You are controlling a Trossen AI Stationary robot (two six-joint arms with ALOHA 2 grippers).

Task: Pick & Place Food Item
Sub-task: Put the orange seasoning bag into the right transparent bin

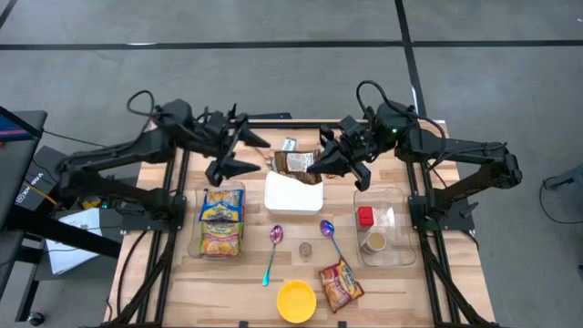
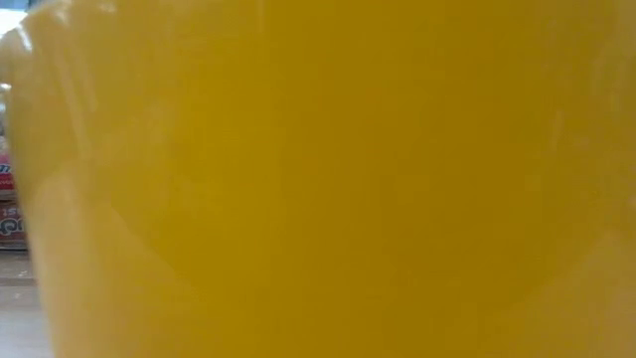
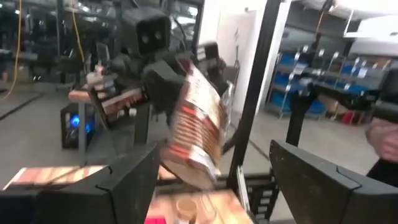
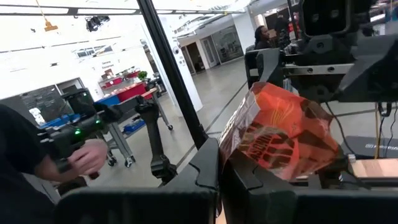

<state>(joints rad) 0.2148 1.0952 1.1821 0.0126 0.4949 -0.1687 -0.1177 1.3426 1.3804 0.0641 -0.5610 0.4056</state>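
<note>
Holding a brown-and-orange crinkly foil snack packet (image 1: 296,163) by one end, the right gripper (image 1: 321,162) hangs above the far edge of the white square plastic container (image 1: 293,194) at the middle of the wooden table (image 1: 250,273). Its fingers are pinched shut on the packet's right end; in the right wrist view the packet (image 4: 283,134) sticks straight out from between them, toward the other arm.

The left gripper (image 1: 235,155) faces it from the left, fingers spread wide with nothing between them. In the left wrist view the packet (image 3: 196,127) shows ahead, between the two dark fingers (image 3: 127,180) but beyond their tips, apart from them, so nothing there is touching it.

What matters most: the packet's long axis runs left to right, along the line joining the two grippers, with its free end pointing at the left gripper's open fingers. The container lies just near of the packet and below it. The right arm has the packet already, so I judge a lowering and release into the container the likelier step, though a handover to the left gripper looks equally possible.

Farther near stand a yellow plastic bowl (image 1: 296,301), which fills the low view, and two purple spoons (image 1: 276,235).
</note>
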